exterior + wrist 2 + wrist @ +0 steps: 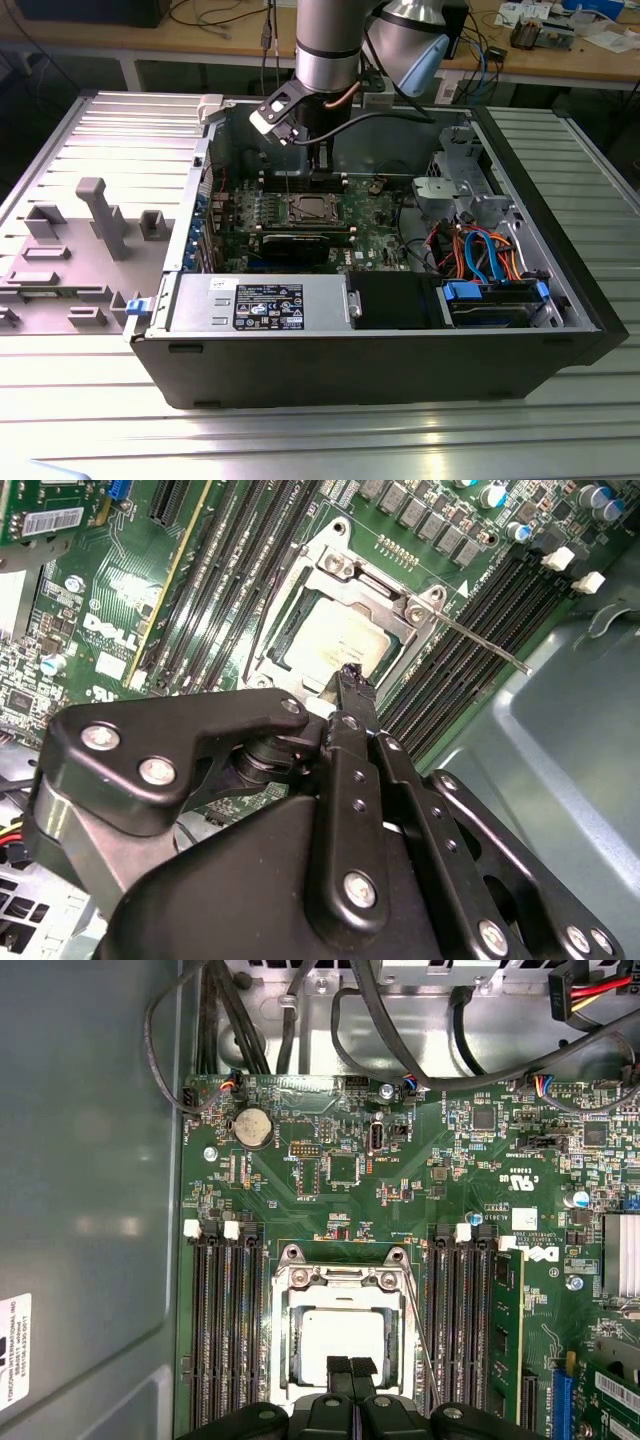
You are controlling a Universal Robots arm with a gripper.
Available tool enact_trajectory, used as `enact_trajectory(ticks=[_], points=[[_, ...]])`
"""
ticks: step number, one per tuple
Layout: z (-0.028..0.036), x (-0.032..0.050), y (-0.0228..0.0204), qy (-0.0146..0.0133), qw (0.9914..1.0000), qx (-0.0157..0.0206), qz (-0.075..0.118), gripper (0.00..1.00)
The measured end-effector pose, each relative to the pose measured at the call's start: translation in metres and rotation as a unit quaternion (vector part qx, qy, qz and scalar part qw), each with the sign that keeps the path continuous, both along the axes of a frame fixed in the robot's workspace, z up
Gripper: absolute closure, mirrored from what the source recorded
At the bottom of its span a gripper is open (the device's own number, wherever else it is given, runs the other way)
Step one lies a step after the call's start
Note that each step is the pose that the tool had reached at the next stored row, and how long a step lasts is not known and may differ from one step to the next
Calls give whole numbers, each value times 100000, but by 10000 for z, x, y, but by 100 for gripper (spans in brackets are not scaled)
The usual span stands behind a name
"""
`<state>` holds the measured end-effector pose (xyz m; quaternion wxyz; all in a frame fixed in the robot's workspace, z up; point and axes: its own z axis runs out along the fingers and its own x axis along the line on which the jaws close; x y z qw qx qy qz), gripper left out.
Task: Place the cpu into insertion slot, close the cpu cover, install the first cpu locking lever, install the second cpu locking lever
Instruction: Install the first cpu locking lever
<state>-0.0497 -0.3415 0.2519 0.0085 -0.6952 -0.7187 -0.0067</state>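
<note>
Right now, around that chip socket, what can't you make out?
1. Cover: in the first wrist view the fingers hide one edge.
2. Contact: in the second wrist view the fingertip blocks whether it touches the cover or chip.
3. Socket: in the exterior view, too small to tell whether it's locked.

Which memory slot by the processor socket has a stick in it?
The one farthest from the socket, on the side of the blue connector: it holds a green stick; the rest are empty.
</note>
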Motion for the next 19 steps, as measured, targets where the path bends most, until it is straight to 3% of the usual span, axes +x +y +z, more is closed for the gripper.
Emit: enact_trajectory(ticks=[2, 3, 4, 5, 6, 8, 15, 17, 19], points=[[0, 0, 0, 1, 99997, -1, 742, 89], [0, 0, -1, -2, 99973, 0, 2317, 89], [0, 0, -2, 2, 99858, 1, 5328, 89], [0, 0, -3, 2, 99658, -1, 8259, 89], [0, 0, -4, 2, 99574, -1, 9219, 89], [1, 0, -3, -1, 99522, 3, 9765, 89], [24, 0, -3, -10, 99461, 9, 10373, 89], [26, 0, -4, 5, 99200, -11, 12622, 89], [26, 0, -4, 4, 98992, -16, 14164, 89]])
